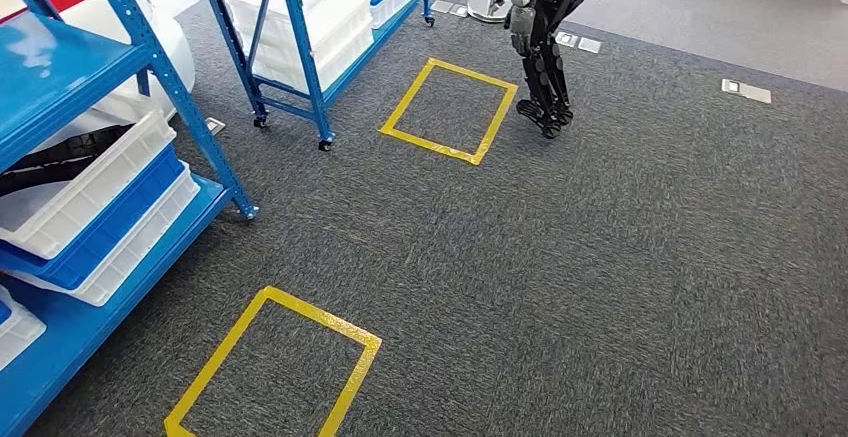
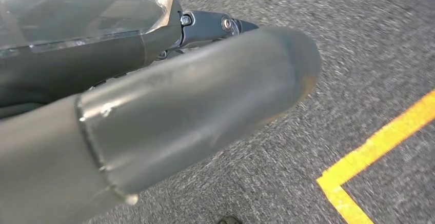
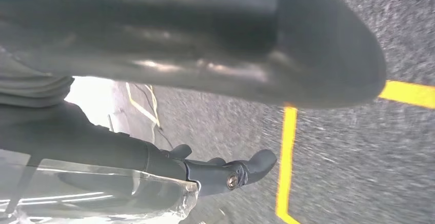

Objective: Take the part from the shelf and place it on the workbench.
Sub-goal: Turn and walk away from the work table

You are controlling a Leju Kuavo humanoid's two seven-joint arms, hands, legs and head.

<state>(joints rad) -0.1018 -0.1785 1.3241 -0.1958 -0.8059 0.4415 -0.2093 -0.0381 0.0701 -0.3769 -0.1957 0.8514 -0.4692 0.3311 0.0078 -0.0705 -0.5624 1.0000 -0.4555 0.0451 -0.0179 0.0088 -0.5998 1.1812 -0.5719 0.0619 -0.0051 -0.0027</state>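
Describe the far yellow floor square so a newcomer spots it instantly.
Start at the blue wheeled shelf rack at the top of the head view. On the grey carpet just right of its casters lies the far yellow tape square. Unlike the nearer square, it sits beside another humanoid robot's black legs.

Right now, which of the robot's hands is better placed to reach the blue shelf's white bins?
Left, probably. The blue shelf and its white bins stand on the left of the head view, the left arm's side; grey carpet lies to the right. The left hand hangs over the floor.
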